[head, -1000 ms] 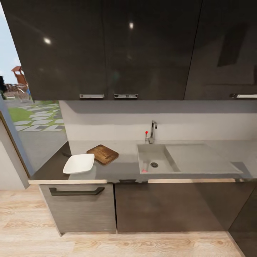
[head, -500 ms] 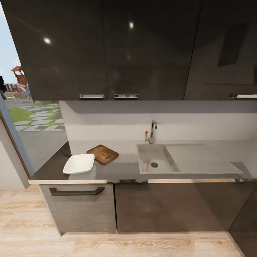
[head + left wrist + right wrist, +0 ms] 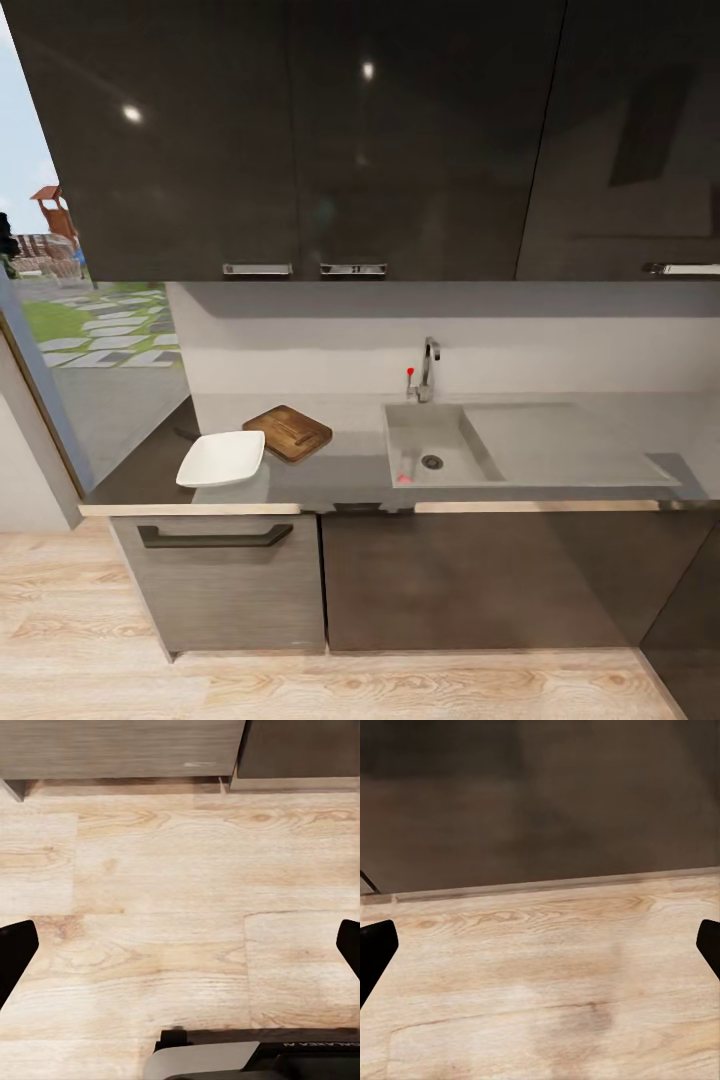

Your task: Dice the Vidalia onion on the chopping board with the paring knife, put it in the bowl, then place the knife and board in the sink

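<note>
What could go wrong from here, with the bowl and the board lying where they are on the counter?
The bowl sits close to the front edge of the countertop, so a careless reach for the chopping board behind it might push it off. Bowl and board also overlap or touch; which is unclear, but lifting one may drag the other. In the sink, a small reddish thing at the front wall is hard to make out, so grasping could miss.

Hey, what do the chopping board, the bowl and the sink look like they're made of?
The chopping board looks like dark brown wood: grain lines show on its top. The bowl is plain smooth white, likely ceramic or plastic; the render leaves that open. The sink is matte grey with no shine, so stone-like composite rather than polished steel, though its tap looks chrome.
</note>
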{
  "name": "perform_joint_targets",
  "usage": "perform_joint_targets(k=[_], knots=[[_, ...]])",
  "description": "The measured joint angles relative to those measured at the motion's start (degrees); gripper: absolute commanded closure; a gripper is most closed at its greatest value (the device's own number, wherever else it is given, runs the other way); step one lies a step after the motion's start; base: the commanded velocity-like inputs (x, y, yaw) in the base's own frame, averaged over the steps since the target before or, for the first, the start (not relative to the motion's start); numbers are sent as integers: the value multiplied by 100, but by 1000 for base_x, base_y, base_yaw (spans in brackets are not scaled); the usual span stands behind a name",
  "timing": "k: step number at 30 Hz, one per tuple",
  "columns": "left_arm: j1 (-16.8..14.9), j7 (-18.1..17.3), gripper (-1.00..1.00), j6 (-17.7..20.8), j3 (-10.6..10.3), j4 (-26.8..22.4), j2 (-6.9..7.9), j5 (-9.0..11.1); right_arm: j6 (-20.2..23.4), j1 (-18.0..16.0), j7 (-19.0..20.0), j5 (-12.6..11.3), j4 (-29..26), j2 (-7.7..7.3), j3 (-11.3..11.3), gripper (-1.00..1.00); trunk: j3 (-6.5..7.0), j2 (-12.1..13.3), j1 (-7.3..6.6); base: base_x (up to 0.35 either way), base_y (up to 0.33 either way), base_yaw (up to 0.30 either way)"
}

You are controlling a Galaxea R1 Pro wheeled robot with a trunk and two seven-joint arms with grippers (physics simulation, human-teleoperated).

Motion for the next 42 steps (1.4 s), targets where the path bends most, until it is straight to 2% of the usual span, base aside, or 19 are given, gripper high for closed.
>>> perform_joint_targets(k=[24, 36, 42], knots=[[-1, -6, -100, -1, -8, -26, 0, 1, 0, 0, 0, 0, 0, 0, 0, -100, 0, 0, 0, 0, 4, 0], [1, -16, -100, 1, -8, -14, 0, 3, -1, 0, 2, 0, 1, 0, 0, -100, 0, 0, 0, 0, 261, -51], [-1, -16, -100, 0, -8, -23, 0, -1, -8, 0, 0, 0, 0, 0, 0, -100, 0, 0, 0, 0, 75, -14]])
